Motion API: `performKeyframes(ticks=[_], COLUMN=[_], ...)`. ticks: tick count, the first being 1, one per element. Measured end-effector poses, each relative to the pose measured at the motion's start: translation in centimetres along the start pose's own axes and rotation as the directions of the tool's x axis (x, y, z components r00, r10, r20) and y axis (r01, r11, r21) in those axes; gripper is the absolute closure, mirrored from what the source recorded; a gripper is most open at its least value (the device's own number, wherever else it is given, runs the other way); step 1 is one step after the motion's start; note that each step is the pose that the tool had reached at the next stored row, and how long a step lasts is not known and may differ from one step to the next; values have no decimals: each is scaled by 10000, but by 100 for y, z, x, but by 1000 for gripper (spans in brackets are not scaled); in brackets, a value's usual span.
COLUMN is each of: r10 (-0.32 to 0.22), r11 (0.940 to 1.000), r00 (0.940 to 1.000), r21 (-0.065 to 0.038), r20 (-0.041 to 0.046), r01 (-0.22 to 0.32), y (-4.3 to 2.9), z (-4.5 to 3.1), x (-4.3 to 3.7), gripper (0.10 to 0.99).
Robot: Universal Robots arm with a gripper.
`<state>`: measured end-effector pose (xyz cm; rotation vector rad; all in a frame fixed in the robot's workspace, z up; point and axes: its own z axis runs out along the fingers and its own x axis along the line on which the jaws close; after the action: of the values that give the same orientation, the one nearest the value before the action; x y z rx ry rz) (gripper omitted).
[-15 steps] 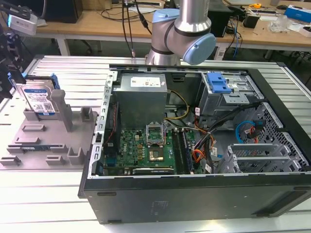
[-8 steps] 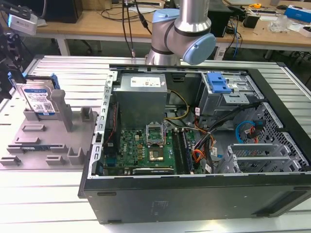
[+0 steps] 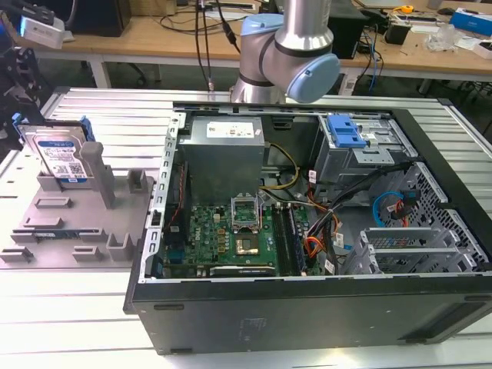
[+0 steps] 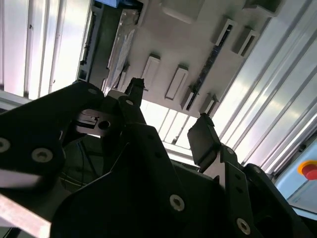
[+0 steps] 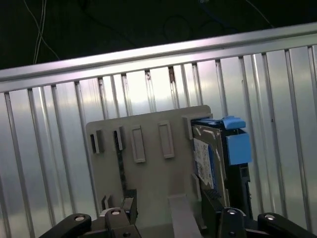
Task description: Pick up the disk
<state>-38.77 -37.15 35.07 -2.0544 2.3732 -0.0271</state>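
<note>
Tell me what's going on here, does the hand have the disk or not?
Not yet. The arm is up behind the open computer case, and its hand is open with nothing between the fingers. The disk stands on edge in the grey fixture tray, at the exterior view's left, beside the case. Both wrist views look past the fingers toward that tray, well apart from it.

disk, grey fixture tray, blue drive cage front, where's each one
disk (image 3: 60, 157): exterior view, on its white-and-blue label.
grey fixture tray (image 3: 74, 221): exterior view, on a bare part of its flat base.
blue drive cage front (image 3: 345, 132): exterior view, on the blue plastic face.
</note>
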Motion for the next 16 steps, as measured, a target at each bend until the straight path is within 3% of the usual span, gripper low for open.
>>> performKeyframes(ticks=[5,10,12,14,16], r10=[-149,-190,-191,-189,-248], r11=[9999,9998,9998,9998,9997], r00=[9999,9998,9998,9998,9997], r21=[8,15,29,76,85], r20=[-23,-32,-35,-27,-25], r01=[149,190,192,189,249], y=[28,70,119,252,286], z=[-1,-2,-2,4,9], x=[-190,-458,-492,-478,-473], gripper=[455,455,455,455,455])
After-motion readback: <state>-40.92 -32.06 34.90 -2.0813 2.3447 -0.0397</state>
